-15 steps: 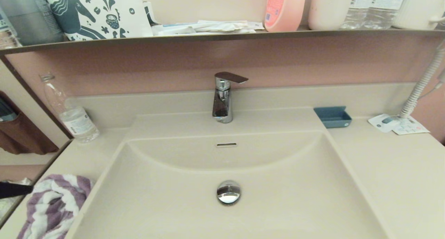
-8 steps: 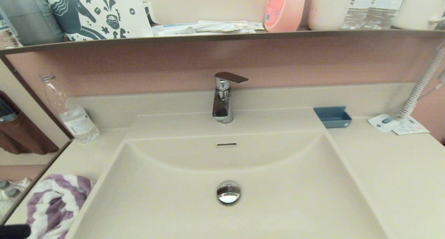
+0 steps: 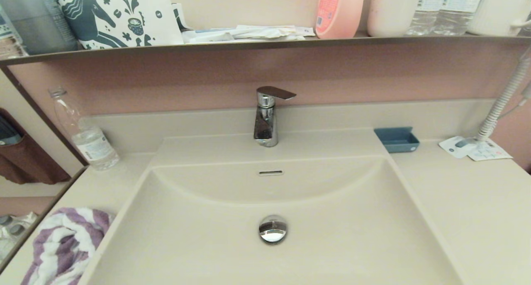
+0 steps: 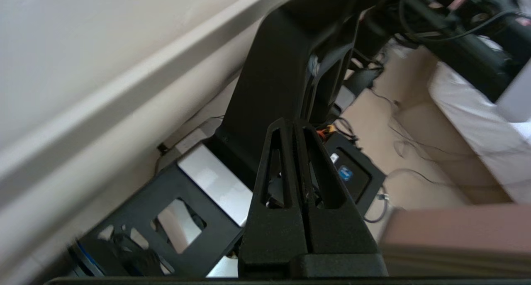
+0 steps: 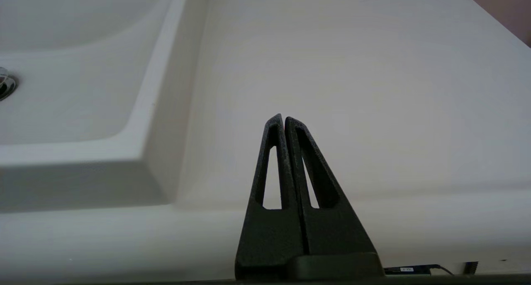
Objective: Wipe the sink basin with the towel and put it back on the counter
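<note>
faucet [image 3: 266,118] ctr back | water bottle [image 3: 85,132] back left | blue tray [image 3: 397,139] back right | pink bottle [image 3: 339,10] on shelf [image 3: 265,43]

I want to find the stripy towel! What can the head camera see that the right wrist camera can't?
Only the head view shows the towel, bunched on the counter left of the sink basin, plus the faucet, the water bottle and the blue dish. No gripper appears there.

Only the right wrist view shows the right gripper, shut, at the counter's front edge to the right of the basin.

Both show the basin, the counter and the chrome drain plug.
</note>
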`<state>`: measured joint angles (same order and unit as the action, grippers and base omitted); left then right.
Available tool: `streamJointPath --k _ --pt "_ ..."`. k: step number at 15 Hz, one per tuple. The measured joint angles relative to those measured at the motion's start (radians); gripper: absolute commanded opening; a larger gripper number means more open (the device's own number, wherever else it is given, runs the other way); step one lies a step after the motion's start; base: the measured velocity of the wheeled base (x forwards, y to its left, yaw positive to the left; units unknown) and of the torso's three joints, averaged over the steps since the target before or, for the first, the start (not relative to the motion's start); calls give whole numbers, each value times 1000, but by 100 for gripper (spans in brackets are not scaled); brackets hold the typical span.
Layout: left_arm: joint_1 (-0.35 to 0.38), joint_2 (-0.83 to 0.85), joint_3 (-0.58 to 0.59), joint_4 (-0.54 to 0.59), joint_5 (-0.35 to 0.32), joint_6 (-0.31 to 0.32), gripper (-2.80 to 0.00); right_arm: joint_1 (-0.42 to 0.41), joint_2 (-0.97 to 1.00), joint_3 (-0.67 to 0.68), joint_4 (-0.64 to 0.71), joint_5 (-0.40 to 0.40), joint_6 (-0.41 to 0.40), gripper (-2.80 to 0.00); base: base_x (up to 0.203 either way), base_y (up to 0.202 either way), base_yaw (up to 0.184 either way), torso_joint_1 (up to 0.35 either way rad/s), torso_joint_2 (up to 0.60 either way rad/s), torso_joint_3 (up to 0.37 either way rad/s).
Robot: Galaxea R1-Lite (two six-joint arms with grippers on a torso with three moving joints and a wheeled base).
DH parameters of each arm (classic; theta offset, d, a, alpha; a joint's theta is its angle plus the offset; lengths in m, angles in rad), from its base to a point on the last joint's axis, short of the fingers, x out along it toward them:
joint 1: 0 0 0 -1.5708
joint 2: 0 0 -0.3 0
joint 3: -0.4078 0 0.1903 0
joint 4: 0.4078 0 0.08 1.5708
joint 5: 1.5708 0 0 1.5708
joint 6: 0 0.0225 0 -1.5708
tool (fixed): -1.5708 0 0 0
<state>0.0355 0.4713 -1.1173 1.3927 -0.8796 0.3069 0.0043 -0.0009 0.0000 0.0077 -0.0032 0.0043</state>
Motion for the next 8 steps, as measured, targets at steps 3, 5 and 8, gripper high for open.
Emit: streamJointPath --k 3,5,8 --pt "6 -162 71 -39 110 -141 -280 0 0 0 0 0 1 -280 0 0 0 0 0 0" --pt "-13 -275 191 -166 222 -244 -280 0 0 0 0 0 1 -280 0 0 0 0 0 0" --pt "-29 -396 460 -512 446 -323 -280 0 0 0 0 -1 1 -280 0 0 0 0 0 0"
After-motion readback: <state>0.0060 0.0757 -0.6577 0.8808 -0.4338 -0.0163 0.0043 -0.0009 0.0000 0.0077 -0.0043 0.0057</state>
